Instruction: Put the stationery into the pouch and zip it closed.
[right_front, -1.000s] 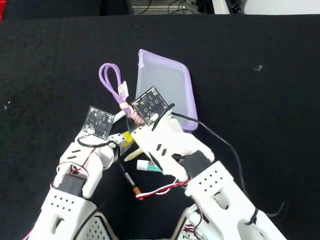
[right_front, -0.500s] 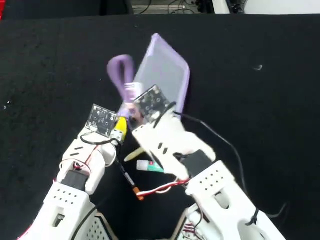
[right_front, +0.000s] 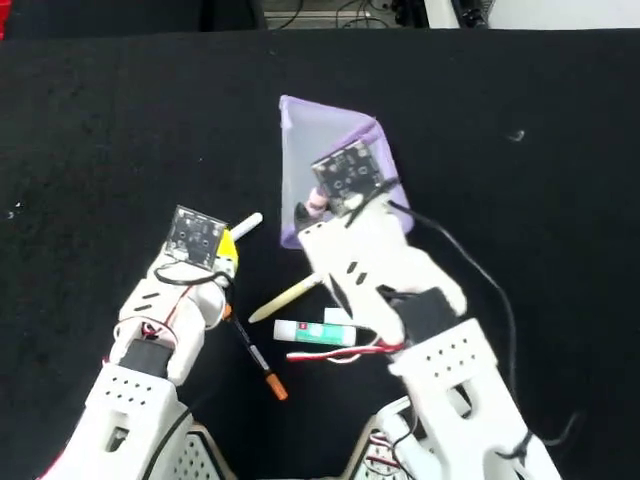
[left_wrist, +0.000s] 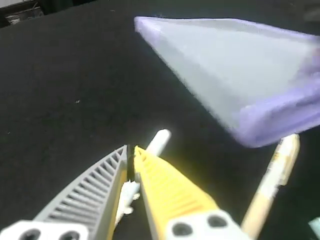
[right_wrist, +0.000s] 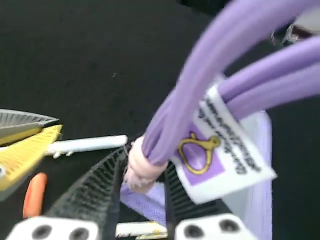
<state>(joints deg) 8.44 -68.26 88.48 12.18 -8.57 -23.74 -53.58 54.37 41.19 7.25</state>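
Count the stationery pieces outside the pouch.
5. White pen on the table under the left gripper; cream pen, glue stick, small white block and orange-capped black pen loose on the table, nearer the robot than the pouch. More may lie hidden underneath.

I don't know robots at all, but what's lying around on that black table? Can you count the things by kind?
1 purple pouch
3 pens: white pen, cream pen, black pen with orange end
1 glue stick
1 small white block
Total: 6
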